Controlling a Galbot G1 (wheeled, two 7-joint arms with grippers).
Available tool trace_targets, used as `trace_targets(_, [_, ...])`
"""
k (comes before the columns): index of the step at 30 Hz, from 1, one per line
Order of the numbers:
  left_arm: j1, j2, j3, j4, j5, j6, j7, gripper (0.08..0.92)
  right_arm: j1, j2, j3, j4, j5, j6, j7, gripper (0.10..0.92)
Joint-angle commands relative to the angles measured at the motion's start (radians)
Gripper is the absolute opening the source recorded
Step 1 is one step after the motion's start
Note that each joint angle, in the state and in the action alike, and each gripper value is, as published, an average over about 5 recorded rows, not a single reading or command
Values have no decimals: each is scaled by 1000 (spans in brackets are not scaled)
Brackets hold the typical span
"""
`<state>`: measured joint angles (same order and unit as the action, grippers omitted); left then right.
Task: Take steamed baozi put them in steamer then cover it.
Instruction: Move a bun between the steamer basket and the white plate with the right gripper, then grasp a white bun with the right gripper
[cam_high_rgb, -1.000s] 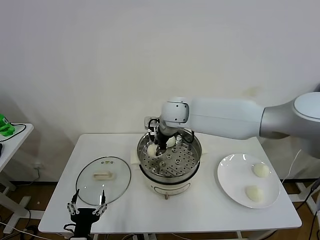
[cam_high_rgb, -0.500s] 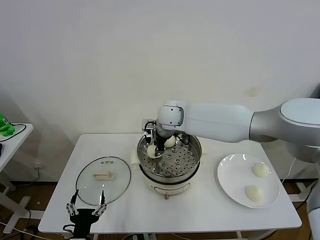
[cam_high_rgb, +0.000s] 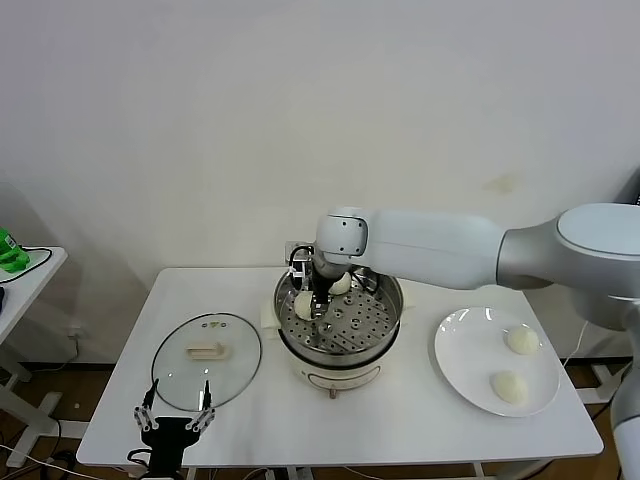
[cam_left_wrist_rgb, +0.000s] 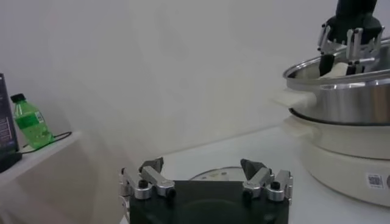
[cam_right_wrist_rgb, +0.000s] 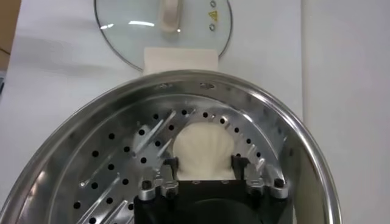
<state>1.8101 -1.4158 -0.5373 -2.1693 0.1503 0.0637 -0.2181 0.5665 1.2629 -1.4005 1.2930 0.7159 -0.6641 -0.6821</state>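
While my left claw (cam_high_rgb: 177, 407) idles with its fingers spread wide at the near edge of the white table (cam_high_rgb: 120, 400), just in front of the round clear glass cover (cam_high_rgb: 207, 347) with its cream bar handle, my right claw (cam_high_rgb: 311, 297) reaches down into the shiny round stainless-steel steamer (cam_high_rgb: 340, 318) at the table's middle. Its fingers stand parted on either side of a smooth cream-white steamed baozi (cam_right_wrist_rgb: 203, 150) that sits on the perforated tray at the steamer's left side. Beyond it, a second bun (cam_high_rgb: 342, 284) rests against the far wall. Off to my right, the flat white plate (cam_high_rgb: 470, 365) bears two more buns (cam_high_rgb: 521, 341).
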Motion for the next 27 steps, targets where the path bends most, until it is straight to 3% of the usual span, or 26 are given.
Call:
trace_targets(1, [0,2,3,-2,2,2,0,823,34,-59,8,64,12,-5,10,799])
trace_targets(11, [15,20,5,-9,-1,1,1,823,234,-373,-53,218,-130,63,-92,823])
trace_targets(20, [31,31,21,-18,6,-4,1,823,336,-752,-146,300,-479,338,-336,823])
trace_targets(27, [38,26,32,-12,21,-6,1,823,239,-917,-185,326,-754,479,-448,823])
